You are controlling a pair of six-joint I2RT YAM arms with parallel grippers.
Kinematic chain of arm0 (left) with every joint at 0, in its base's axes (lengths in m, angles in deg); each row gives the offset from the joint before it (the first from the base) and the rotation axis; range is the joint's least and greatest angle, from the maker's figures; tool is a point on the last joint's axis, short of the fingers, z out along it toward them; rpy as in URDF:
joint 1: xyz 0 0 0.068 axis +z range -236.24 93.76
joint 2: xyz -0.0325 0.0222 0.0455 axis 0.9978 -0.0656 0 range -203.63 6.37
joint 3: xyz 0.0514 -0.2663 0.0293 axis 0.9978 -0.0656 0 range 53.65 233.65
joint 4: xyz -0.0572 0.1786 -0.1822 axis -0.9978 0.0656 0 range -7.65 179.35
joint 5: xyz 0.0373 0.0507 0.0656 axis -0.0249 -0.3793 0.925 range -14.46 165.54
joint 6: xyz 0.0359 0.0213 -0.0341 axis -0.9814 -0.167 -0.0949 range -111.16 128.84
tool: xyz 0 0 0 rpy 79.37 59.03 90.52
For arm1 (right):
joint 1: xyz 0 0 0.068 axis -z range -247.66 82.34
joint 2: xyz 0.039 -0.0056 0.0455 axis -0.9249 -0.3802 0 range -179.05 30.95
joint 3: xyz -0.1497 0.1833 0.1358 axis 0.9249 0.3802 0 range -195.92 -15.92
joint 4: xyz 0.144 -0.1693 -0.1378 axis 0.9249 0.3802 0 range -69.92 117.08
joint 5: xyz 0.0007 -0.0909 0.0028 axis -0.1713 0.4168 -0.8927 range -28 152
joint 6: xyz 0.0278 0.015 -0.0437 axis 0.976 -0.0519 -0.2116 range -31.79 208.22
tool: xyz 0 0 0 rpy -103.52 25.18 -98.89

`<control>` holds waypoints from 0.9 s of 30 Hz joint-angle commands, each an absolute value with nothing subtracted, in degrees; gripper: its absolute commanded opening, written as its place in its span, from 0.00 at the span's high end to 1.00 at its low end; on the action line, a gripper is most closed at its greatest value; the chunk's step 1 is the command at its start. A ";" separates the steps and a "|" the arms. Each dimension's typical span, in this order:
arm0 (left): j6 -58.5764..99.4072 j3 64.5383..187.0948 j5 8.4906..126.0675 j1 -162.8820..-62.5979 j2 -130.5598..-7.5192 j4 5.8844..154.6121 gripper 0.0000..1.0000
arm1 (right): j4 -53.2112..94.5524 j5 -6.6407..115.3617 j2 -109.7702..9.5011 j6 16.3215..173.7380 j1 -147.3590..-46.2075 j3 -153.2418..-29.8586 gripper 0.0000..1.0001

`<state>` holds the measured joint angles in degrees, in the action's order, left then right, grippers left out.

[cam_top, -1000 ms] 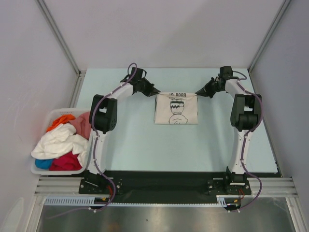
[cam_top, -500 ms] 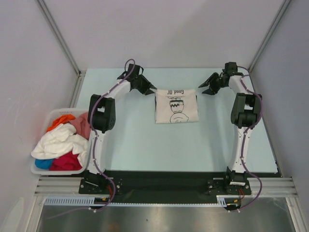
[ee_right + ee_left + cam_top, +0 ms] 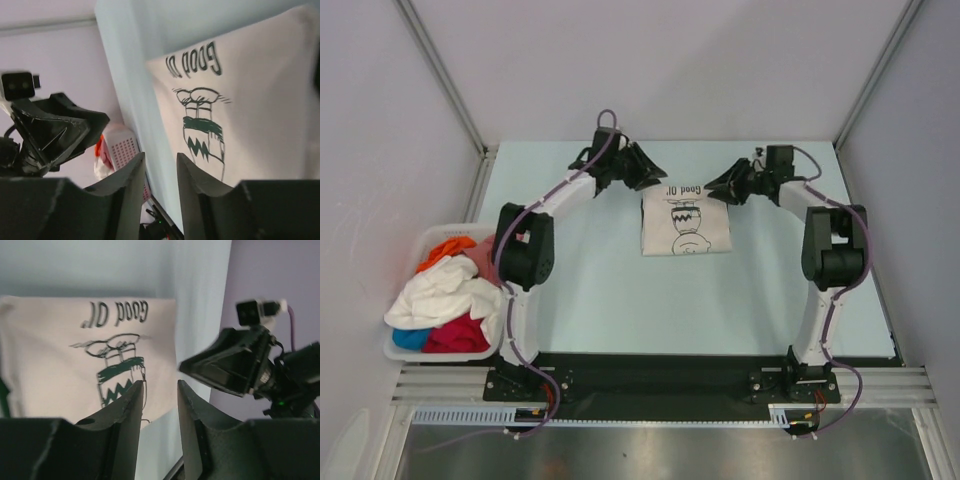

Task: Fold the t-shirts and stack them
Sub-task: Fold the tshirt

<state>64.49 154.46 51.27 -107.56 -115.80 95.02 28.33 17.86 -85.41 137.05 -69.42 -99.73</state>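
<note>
A cream-white t-shirt (image 3: 686, 220) with dark green print lies folded into a rectangle at the far middle of the table; it also shows in the left wrist view (image 3: 60, 360) and the right wrist view (image 3: 260, 110). My left gripper (image 3: 655, 172) hovers just off its far left corner, open and empty (image 3: 160, 390). My right gripper (image 3: 712, 186) hovers just off its far right corner, open and empty (image 3: 161, 162). More t-shirts, white (image 3: 438, 290), red (image 3: 460, 335), orange (image 3: 442, 250) and blue (image 3: 410, 338), are heaped in the basket.
A white plastic basket (image 3: 430, 352) stands at the table's left edge, and shows in the right wrist view (image 3: 122, 145). Grey walls and metal frame posts enclose the pale blue table (image 3: 650, 300).
Both grippers let go of the shirt's far edge, which now lies flat with its printed words showing. Both swung outward, then came back in toward the shirt's far corners.
</note>
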 commanded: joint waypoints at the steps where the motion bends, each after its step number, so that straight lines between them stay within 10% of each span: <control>1: 67.28 152.88 44.43 -111.20 -120.98 84.03 0.61 | 11.04 12.35 -89.11 144.73 -71.96 -95.73 0.65; 27: 67.98 152.87 40.56 -107.52 -128.35 75.06 0.53 | 3.12 7.95 -100.79 148.14 -67.48 -102.21 0.67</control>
<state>65.39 150.22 42.00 -109.81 -124.44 79.19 8.31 7.59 -98.35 143.98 -66.51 -98.83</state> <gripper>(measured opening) 0.465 0.326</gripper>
